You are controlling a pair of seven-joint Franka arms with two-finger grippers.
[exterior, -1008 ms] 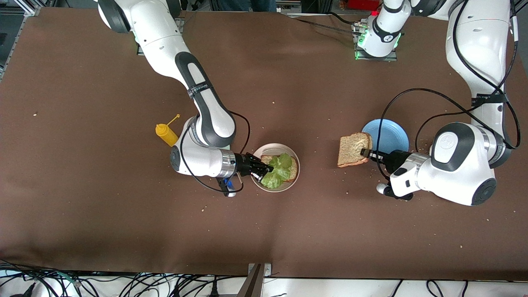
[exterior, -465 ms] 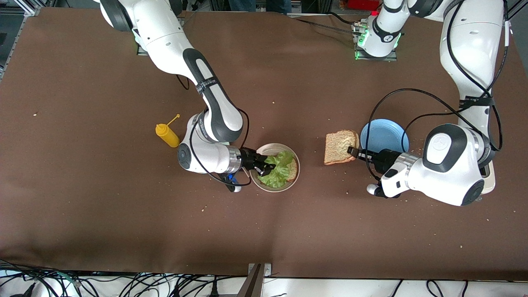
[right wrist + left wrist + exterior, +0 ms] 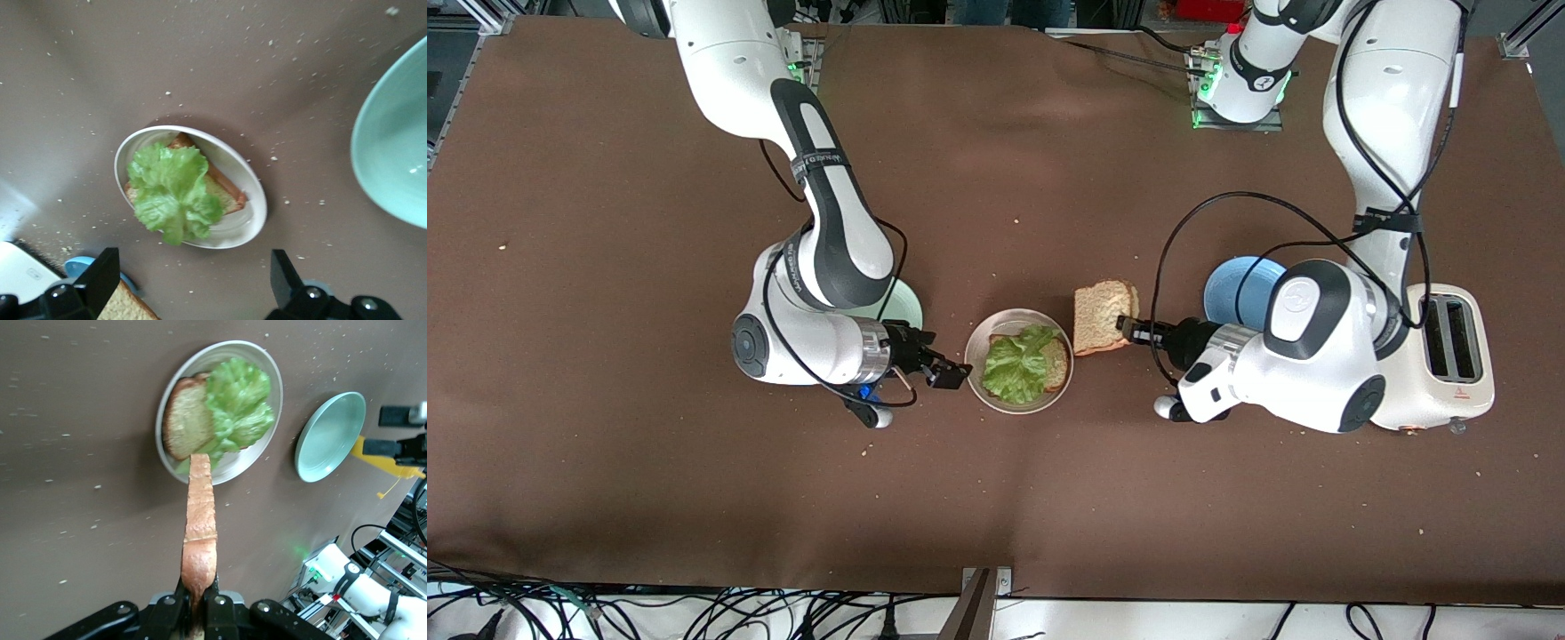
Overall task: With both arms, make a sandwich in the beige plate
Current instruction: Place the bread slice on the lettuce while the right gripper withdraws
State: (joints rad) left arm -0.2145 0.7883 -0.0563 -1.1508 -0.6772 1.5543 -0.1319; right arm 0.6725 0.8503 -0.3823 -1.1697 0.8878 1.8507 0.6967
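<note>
Brown cloth covers the table. At the middle of the front view sits the beige plate, holding one bread slice with a ruffled lettuce leaf lying on top of it.

From the right of the front view the left gripper reaches in, its fingers clamped on the edge of a second bread slice, which it holds in the air just beside the plate's rim, toward the left arm's end of the table. In the left wrist view this slice shows edge-on, its tip over the plate.

At the plate's edge toward the right arm's end, the right gripper is raised with its fingers spread wide and nothing between them.

A mint-green plate peeks from under the right arm. A blue plate and a white toaster lie under the left arm, centre right in the front view.
</note>
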